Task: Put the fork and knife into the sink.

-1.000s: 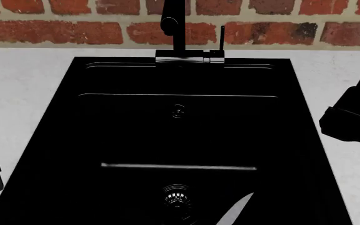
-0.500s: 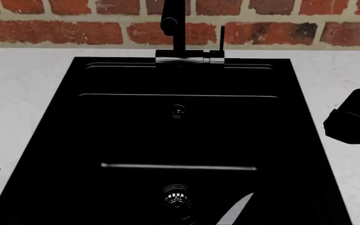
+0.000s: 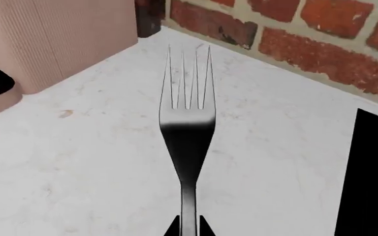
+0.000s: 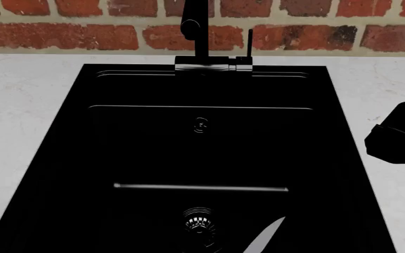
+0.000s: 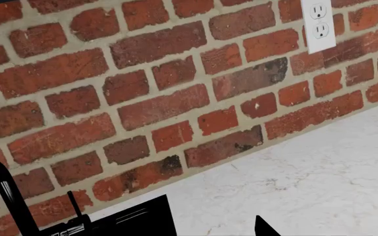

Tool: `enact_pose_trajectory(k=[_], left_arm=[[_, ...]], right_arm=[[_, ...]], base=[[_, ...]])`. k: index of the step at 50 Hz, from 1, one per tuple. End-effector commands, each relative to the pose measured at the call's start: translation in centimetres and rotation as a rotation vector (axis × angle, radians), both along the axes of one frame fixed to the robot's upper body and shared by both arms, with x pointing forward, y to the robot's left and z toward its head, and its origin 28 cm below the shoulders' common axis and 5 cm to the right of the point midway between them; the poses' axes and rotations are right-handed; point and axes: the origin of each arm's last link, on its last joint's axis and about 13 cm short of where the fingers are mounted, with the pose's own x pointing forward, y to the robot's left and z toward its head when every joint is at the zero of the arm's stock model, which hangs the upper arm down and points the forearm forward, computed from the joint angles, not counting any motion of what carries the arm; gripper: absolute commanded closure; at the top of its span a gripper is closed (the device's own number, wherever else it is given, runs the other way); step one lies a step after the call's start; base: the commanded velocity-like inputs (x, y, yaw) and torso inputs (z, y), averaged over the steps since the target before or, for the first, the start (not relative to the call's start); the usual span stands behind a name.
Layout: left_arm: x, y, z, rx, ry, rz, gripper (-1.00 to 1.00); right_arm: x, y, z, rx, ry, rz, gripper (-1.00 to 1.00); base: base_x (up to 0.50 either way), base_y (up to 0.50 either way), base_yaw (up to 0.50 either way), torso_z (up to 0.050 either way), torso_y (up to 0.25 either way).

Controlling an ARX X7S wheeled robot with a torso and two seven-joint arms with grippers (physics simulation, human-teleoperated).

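Pale grey pointed knife (image 4: pixel 264 236) lying inside the large black rectangular sink (image 4: pixel 146 153), at 6 o'clock in the head view, tip just beside the round metal drain strainer (image 4: pixel 198 220); that half of the task judged done. Silver four-tined fork with slim dark handle (image 3: pixel 187 123) pinched at the handle end by the left tool (image 3: pixel 188 227), tines pointing away over the white speckled counter (image 3: pixel 84 162), toward the red brick wall (image 3: pixel 320 34). Left tool absent from the head view; sink edge visible only at 4 o'clock in the left wrist view. Right tool (image 4: pixel 402 132) parked over the counter at 3 o'clock of the sink; whether spread or closed, cannot tell, nothing seen in it.

Step in hand: carrying the fork to the sink. Recommended: keep the pinch firm and the fork level, travel toward the basin, clear the rim fully, lower well inside before letting go, aim away from the knife. Risk: thin handle pivoting in the pinch.
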Motion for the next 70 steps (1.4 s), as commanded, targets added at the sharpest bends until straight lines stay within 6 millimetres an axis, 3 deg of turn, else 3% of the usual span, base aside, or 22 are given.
enact_pose_trajectory(k=[1, 4, 12, 20, 34, 39, 48, 57, 70], left_arm=[[-0.3, -0.3, 6.6, 0.094, -0.238, -0.023, 1.0], [-0.2, -1.0, 6.9, 0.103, -0.228, -0.087, 1.0], [0.8, -4.4, 5.3, 0.087, -0.149, -0.413, 1.0], [2.1, -7.1, 3.6, 0.017, -0.122, -0.619, 1.0], [4.6, -11.9, 1.1, -0.163, -0.075, -0.829, 1.0], [5.3, -13.3, 0.4, -0.147, -0.044, -0.875, 1.0], [6.3, -14.4, -2.0, -0.088, 0.056, -0.949, 1.0], [7.6, -15.0, -6.1, -0.041, 0.178, -0.965, 1.0], [8.4, -15.1, -9.3, -0.039, 0.291, -0.928, 1.0]], right_arm=[[0.0, 0.0, 0.0, 0.003, 0.0, 0.001, -1.0], [0.0, 0.0, 0.1, 0.003, -0.003, 0.001, -1.0], [0.1, 0.1, -0.1, -0.002, -0.005, 0.011, -1.0], [0.3, 0.2, 0.0, -0.005, -0.007, 0.016, -1.0], [0.2, 0.1, -0.3, 0.0, -0.007, 0.014, -1.0], [0.1, 0.0, -0.2, 0.002, -0.01, 0.012, -1.0], [-0.1, 0.0, -0.2, 0.005, -0.012, 0.011, -1.0], [-0.1, 0.1, 0.0, -0.002, -0.011, 0.012, -1.0], [-0.2, 0.1, -0.3, 0.002, -0.009, 0.009, -1.0]], base=[[0.0, 0.0, 0.0, 0.0, 0.0], [0.0, 0.0, 0.0, 0.0, 0.0], [0.0, 0.0, 0.0, 0.0, 0.0], [0.0, 0.0, 0.0, 0.0, 0.0], [0.0, 0.0, 0.0, 0.0, 0.0], [0.0, 0.0, 0.0, 0.0, 0.0], [0.0, 0.0, 0.0, 0.0, 0.0], [0.0, 0.0, 0.0, 0.0, 0.0], [0.0, 0.0, 0.0, 0.0, 0.0]])
